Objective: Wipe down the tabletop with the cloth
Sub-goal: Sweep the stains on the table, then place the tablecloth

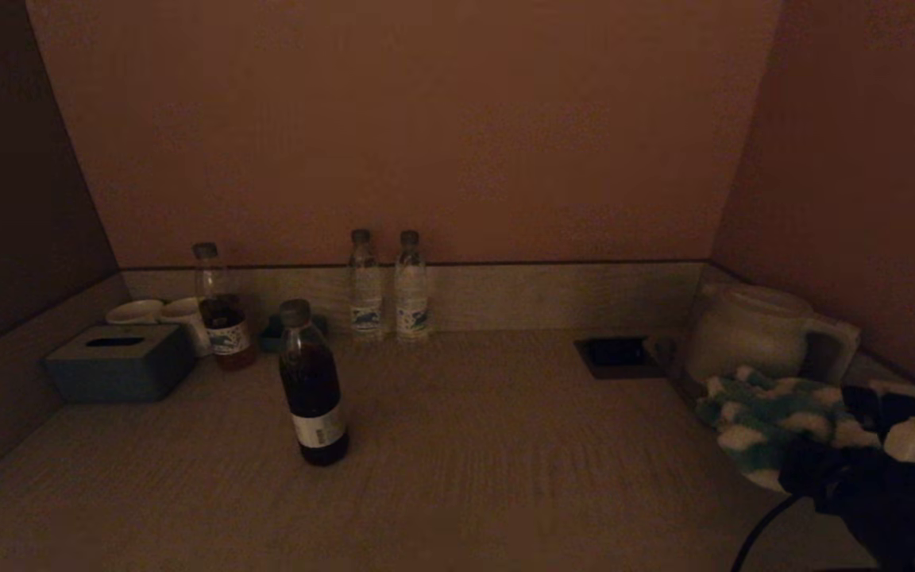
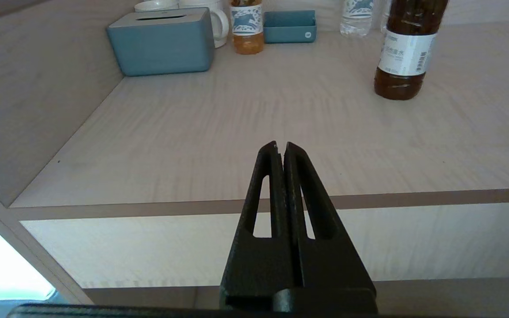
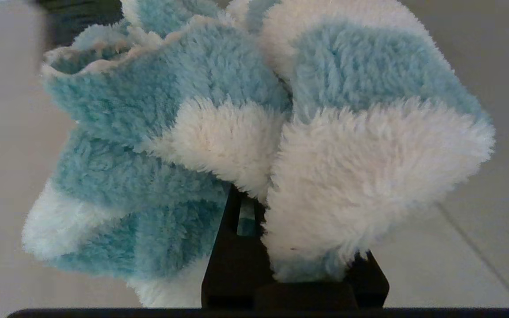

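So our cloth point(image 3: 254, 132) is a fluffy microfibre thing, blue and white in blocky patches, all bunched up into a wad. Our right gripper point(image 1: 831, 453) has its jaws clamped tight on it, with the pile bulging out past both sides. It sits at the right end of the tabletop point(image 1: 505, 445), just in front of the pale kettle point(image 1: 751, 330); we can't tell if the cloth is actually touching the surface.

Our left gripper point(image 2: 281, 148) is off the front edge of the tabletop, jaws pressed fully together with nothing in them.

Counting the rest: four bottles, meaning one dark bottle point(image 1: 312, 381) standing forward on its own, one half-full tea bottle point(image 1: 219, 306) near the back left, and two clear water bottles point(image 1: 388, 286) side by side at the back wall. One blue tissue box point(image 1: 120, 361), two white cups point(image 1: 160, 311) behind it, one small blue tray point(image 2: 290, 26).
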Controlling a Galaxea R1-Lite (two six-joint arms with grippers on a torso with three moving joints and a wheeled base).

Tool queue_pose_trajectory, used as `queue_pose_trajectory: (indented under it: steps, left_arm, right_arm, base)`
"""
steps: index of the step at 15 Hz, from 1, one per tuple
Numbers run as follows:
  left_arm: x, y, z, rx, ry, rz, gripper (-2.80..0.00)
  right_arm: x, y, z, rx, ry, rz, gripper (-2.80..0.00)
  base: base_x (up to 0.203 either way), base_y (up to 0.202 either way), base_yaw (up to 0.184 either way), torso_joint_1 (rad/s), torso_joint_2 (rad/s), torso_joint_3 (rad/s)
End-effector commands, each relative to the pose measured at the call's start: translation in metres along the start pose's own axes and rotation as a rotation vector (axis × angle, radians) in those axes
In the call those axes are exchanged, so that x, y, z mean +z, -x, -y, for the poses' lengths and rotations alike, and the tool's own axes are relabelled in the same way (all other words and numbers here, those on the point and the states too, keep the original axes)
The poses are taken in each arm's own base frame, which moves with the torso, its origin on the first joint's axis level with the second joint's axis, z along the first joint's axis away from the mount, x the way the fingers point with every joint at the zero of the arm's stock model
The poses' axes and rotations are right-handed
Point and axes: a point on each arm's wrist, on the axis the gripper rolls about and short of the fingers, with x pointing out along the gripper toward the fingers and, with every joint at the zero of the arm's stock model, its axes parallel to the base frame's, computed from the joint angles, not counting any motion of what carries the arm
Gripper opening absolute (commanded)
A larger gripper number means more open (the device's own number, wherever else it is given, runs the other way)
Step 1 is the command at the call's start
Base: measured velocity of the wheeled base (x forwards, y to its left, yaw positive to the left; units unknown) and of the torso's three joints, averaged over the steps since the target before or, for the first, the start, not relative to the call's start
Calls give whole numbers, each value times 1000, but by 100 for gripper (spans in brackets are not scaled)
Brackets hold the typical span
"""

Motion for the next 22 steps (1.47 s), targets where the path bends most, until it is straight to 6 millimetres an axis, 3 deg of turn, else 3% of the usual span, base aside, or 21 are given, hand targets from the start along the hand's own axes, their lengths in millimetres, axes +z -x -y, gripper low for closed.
queue_pose_trajectory:
  steps: [1,11,16,22]
  left_arm:
    - [0,0,0,-1,-1,-1,-280]
    - [0,0,0,0,0,-1,-280]
    - [0,0,0,0,0,-1,-280]
    - [0,0,0,0,0,-1,-280]
  right_arm:
    - [-5,-12,2,-20,-3,-24,-280]
    - [-33,-41,0,-30,6,-129,-280]
    - [-35,-55,-2,-31,4,-123,-280]
    - [-38,-57,-2,-29,2,-132,-280]
  base:
    - [0,0,0,0,0,0]
    - [0,0,0,0,0,0]
    - [0,0,0,0,0,0]
    - [0,0,0,0,0,0]
